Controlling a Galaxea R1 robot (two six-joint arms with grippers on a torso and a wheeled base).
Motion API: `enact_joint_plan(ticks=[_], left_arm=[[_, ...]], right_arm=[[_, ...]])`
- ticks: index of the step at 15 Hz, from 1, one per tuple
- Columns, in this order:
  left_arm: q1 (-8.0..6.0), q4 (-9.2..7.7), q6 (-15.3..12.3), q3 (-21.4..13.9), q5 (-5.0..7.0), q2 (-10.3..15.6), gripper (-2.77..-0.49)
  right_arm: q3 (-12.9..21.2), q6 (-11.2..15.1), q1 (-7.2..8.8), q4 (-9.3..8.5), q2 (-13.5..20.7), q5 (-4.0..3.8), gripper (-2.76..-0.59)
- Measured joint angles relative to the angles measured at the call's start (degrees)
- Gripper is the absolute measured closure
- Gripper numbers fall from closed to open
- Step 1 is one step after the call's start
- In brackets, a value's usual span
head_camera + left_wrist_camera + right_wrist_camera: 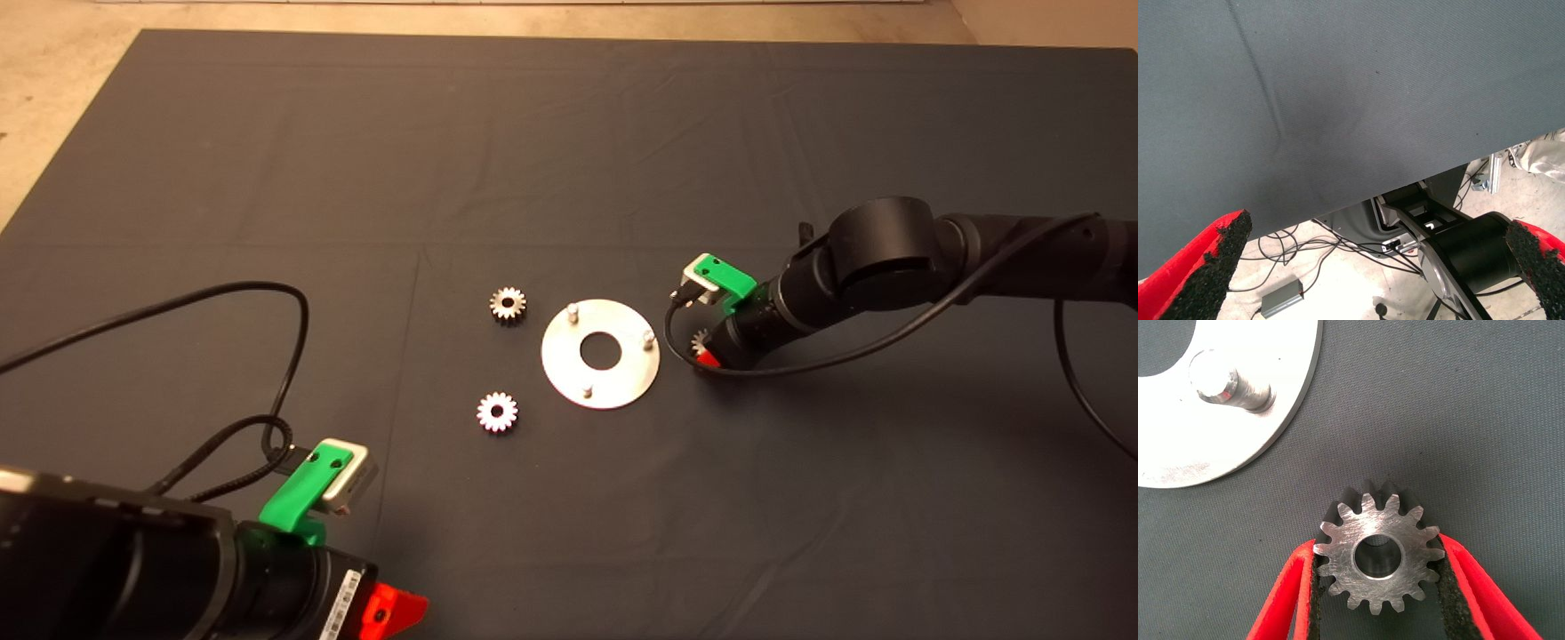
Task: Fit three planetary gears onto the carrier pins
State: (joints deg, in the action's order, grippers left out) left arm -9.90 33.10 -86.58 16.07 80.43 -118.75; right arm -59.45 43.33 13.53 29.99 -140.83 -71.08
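Pinching one planetary gear (1376, 553) by its teeth, the right gripper (1376, 587) risks misaligning the bore with the nearest carrier pin (1228, 385).

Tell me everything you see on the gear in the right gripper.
The gear is a small silvery brushed-metal spur gear with a toothed rim and round centre bore, face up. The right gripper has its black pads against opposite sides of the rim. It sits over the dark mat, just off the edge of the disc, apart from the nearest pin.
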Motion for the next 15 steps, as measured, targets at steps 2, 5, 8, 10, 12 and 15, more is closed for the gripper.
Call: enact_joint_plan(ticks=[2,5,8,10,12,15], left_arm=[[0.01,0.04,0.0,0.0,0.0,0.0,-2.76],[0.01,0.06,-0.18,0.0,-0.04,-0.01,-2.76],[0.01,0.06,-0.24,0.0,-0.01,-0.05,-2.76],[-0.01,0.09,-0.27,0.0,-0.06,-0.16,-2.76],[0.01,0.09,-0.46,0.0,-0.06,-0.13,-2.76],[0.0,0.06,-0.71,0.0,-0.52,-0.15,-2.76]], right_arm=[[1.31,0.0,-0.02,0.0,0.02,-0.17,-0.95],[2.62,0.0,0.76,-0.04,-0.35,0.0,-0.94],[2.62,0.0,3.25,0.0,-0.87,-0.14,-0.94],[2.62,0.02,3.33,-0.01,-1.8,0.18,-0.93],[2.62,0.02,3.83,-0.01,-2.08,1.33,-0.93],[2.54,0.02,4.52,-0.01,-4.14,2.29,-0.93]])
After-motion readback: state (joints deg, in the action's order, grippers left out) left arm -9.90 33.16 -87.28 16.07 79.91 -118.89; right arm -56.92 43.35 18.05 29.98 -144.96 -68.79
